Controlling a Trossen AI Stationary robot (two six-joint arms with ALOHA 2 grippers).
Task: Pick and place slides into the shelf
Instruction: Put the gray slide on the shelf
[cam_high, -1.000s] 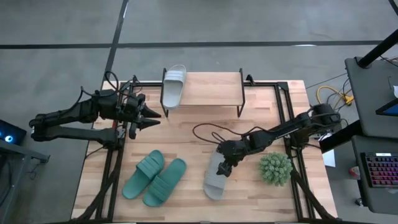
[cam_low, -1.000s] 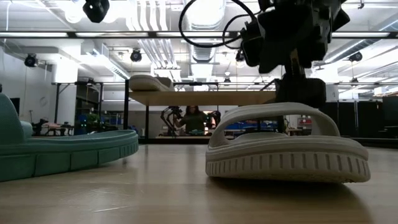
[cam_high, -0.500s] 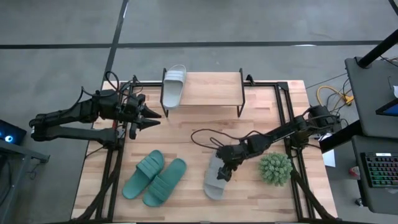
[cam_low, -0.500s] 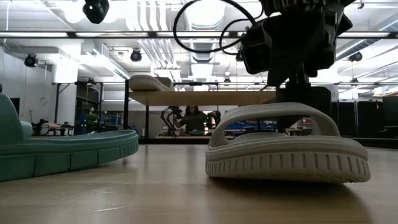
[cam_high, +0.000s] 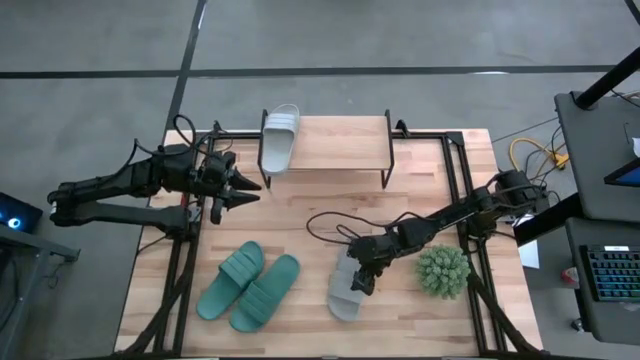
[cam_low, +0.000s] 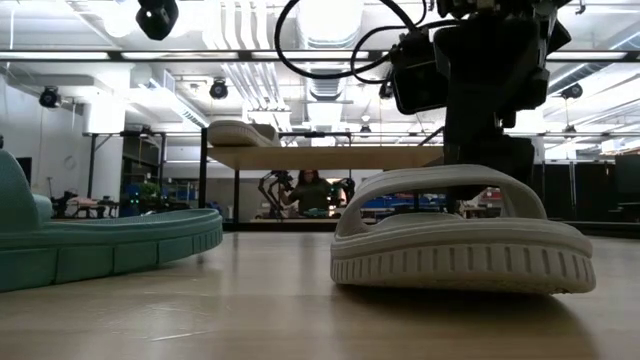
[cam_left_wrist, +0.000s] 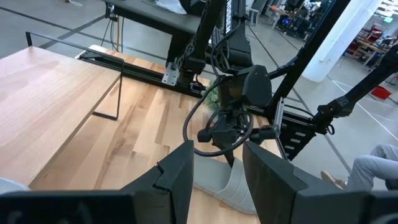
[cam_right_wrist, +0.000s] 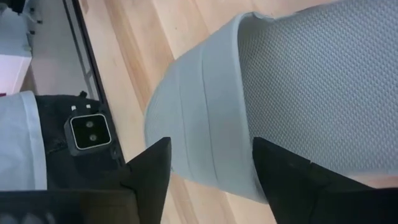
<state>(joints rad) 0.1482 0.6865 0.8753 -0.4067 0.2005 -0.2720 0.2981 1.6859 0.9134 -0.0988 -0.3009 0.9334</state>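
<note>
One pale grey slide (cam_high: 345, 295) lies sole down on the table, near its front edge. My right gripper (cam_high: 362, 278) slants down over this slide's ribbed strap (cam_right_wrist: 205, 124), with one finger (cam_right_wrist: 152, 171) by the strap's outer edge and the other (cam_right_wrist: 280, 177) over the footbed. A second grey slide (cam_high: 280, 135) lies on the left end of the shelf (cam_high: 340, 140). The teal pair (cam_high: 248, 287) rests on the table at the near left. My left gripper (cam_high: 248, 187) hovers open left of the shelf, holding nothing. My right gripper has its fingers on either side of the grey slide's strap (cam_right_wrist: 186, 143), across the strap's width, coming slantwise from above and from the table's right. I cannot tell whether the fingers touch it. The slide lies flat on the table.
A spiky green plant ball (cam_high: 443, 270) sits just right of the grey slide. Black cable loops (cam_high: 335, 215) trail from the right arm. Most of the shelf top right of the slide is bare wood. A person (cam_low: 312, 190) stands in the room beyond.
My right gripper has crept a little toward the table's near edge and lower, onto the grey slide's strap. The slide has stayed where it was.
</note>
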